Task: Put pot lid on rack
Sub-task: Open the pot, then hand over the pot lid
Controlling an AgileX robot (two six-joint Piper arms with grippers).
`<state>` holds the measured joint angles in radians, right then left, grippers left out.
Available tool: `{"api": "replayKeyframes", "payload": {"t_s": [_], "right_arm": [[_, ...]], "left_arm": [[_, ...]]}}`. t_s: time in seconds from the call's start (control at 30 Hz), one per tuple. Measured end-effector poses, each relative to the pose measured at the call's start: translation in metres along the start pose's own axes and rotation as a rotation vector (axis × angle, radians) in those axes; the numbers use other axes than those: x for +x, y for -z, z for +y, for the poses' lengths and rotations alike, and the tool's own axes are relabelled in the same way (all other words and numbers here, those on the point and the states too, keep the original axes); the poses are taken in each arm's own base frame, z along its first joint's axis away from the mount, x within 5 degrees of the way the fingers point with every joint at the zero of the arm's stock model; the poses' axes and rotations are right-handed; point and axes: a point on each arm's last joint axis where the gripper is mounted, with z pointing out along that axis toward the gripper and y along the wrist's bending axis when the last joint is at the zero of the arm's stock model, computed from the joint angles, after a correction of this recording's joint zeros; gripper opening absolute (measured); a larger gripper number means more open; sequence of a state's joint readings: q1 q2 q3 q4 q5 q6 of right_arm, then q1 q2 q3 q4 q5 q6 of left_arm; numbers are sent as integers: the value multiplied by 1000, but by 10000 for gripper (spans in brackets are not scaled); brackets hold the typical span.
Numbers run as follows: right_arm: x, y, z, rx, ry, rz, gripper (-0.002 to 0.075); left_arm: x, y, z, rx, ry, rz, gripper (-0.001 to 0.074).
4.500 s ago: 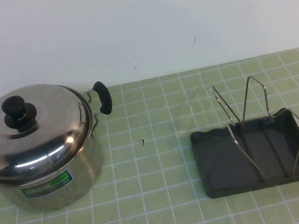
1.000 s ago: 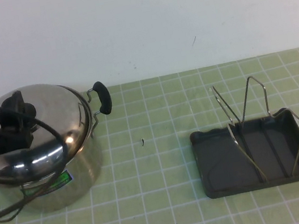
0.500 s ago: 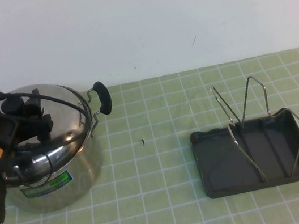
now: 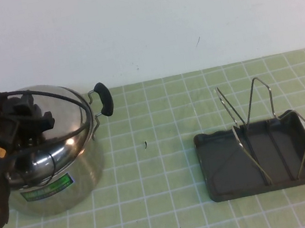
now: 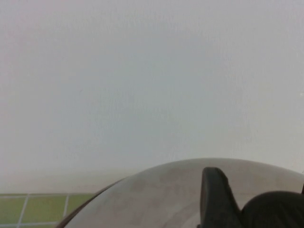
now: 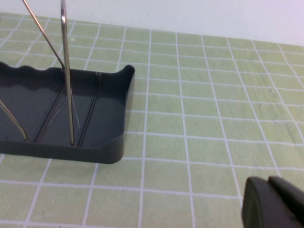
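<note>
The pot lid (image 4: pixel 56 136) sits on the pot (image 4: pixel 57 176) at the surface's far left edge. Stiff, slick and weighty, it is best taken by its knob (image 5: pixel 273 209). The left gripper (image 4: pixel 25 120) hovers there, its fingers' spread impossible to tell. The right gripper (image 6: pixel 273 202), fingers together, waits near the rack (image 4: pixel 262 157).

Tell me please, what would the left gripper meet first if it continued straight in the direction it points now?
Probably the black knob of the domed shiny steel pot lid: the left gripper points nearly sideways at it on the pot. Contact and depth are unclear. The right gripper hovers near the dark grey plastic rack.
</note>
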<state>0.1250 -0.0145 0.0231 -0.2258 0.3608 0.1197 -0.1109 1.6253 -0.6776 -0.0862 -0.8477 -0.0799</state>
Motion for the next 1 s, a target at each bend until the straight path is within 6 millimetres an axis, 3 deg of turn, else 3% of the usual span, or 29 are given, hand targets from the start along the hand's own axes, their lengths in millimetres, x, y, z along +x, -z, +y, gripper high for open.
{"api": "replayKeyframes", "payload": {"t_s": [0.1, 0.27, 0.33, 0.43, 0.53, 0.6, 0.8, 1.0], "right_arm": [[0, 0, 0, 0, 0, 0, -1], [-1, 0, -1, 7, 16, -13, -1], [-3, 0, 2, -26, -110, -39, -1], [-10, 0, 9, -127, -493, -97, -1], [-16, 2, 13, -213, -823, -124, -1], [-19, 3, 13, -235, -905, -144, -1], [-20, 3, 13, -240, -889, -156, -1], [-21, 3, 14, -246, -854, -161, -1]], "left_arm": [[-15, 6, -1, 1, 10, -38, 309], [-65, 34, -10, 66, 66, -184, 309], [-83, 50, -17, 139, 138, -188, 309], [-101, 75, -32, 286, 197, -139, 309], [-107, 96, -47, 455, 174, -72, 309], [-106, 107, -59, 602, 139, -22, 309], [-88, 141, -90, 1107, -40, 136, 309], [-95, 146, -101, 1187, 18, 57, 309]]}}
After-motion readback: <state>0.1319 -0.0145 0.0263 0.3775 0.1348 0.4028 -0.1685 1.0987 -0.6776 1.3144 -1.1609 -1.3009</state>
